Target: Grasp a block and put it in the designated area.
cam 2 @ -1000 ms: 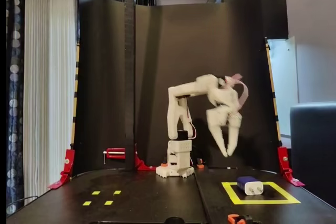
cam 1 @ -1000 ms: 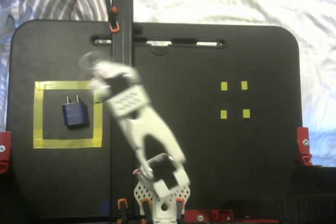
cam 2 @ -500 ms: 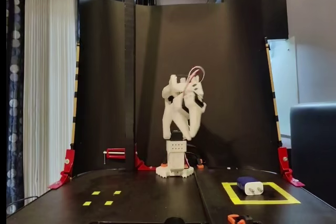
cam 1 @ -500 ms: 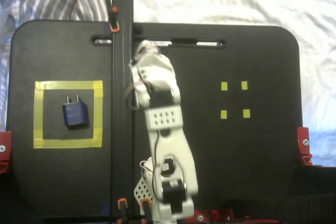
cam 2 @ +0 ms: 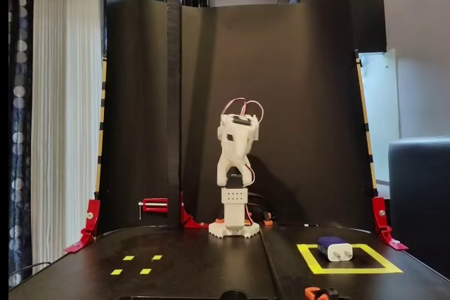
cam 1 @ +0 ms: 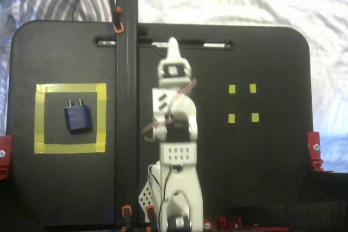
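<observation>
Both fixed views showed the block (cam 1: 78, 118) (cam 2: 334, 248) inside the designated area (cam 1: 39, 118) (cam 2: 355, 269); the pincer (cam 1: 173, 47) looked closed, holding nothing.

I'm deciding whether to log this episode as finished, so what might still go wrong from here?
1. The block lies inside the designated area with some margin on every side; a knock to the board could slide it onto the yellow tape.
2. The gripper is raised over the middle of the board, jaws apparently closed on nothing; a sweep back toward the square might catch the block.
3. The loose wire loop on the arm might snag as it folds.
</observation>
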`<state>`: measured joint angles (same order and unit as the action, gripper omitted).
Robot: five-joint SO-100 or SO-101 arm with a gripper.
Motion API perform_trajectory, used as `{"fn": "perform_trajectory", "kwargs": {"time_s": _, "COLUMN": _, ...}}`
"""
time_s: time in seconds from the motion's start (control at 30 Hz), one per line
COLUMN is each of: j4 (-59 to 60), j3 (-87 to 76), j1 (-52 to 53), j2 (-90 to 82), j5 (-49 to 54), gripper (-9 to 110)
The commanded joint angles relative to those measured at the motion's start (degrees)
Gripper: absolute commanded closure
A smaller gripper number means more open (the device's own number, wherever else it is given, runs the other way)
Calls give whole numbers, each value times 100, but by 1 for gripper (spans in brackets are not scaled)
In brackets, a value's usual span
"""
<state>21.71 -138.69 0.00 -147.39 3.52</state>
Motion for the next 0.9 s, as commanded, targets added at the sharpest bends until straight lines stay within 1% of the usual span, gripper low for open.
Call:
{"fn": "perform_trajectory", "kwargs": {"time_s": 0.0, "j4": -299, "j3": -475, "j1": 53, "j2": -483, "j5": -141, "gripper": 101}}
{"fn": "perform_trajectory", "kwargs": {"time_s": 0.13, "j4": -650, "j3": -1397, "j1": 9, "j2": -1222, "j5": -141, "gripper": 101}}
{"fn": "perform_trajectory", "kwargs": {"time_s": 0.47, "j4": -668, "j3": -3164, "j1": -44, "j2": -3226, "j5": -26, "gripper": 101}}
{"fn": "perform_trajectory", "kwargs": {"time_s": 0.73, "j4": -923, "j3": -4087, "j1": -26, "j2": -3885, "j5": 237, "gripper": 101}}
{"fn": "perform_trajectory", "kwargs": {"time_s": 0.87, "j4": -642, "j3": -4122, "j1": -9, "j2": -3999, "j5": 299, "gripper": 101}}
